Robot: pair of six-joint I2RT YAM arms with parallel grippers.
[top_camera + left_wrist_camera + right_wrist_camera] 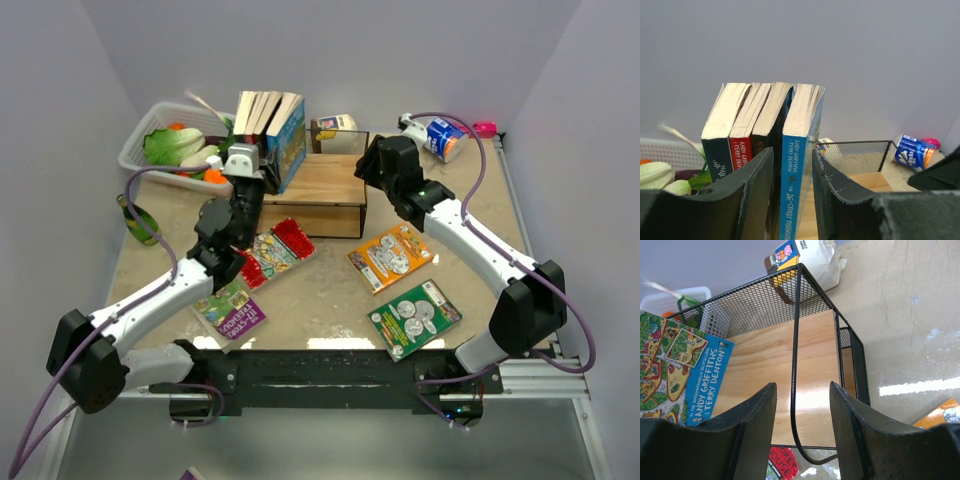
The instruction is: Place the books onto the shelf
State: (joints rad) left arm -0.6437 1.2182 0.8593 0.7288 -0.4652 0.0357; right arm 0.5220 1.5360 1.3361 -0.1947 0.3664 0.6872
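On the shelf (320, 185), 4 books (268, 115) stand upright; your left pincer (792, 152) sits open around the blue book (801, 125), your right pincer (802, 387) open too.

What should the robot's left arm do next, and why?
Probably draw the left gripper back from the blue book: its jaws stand open, the book already stands on the shelf beside three others, and the red book lies flat on the table close to that arm.

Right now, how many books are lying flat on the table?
4: red book beside the left arm, purple book at front left, orange book right of centre, green coin book at front right. The arm may hide another.
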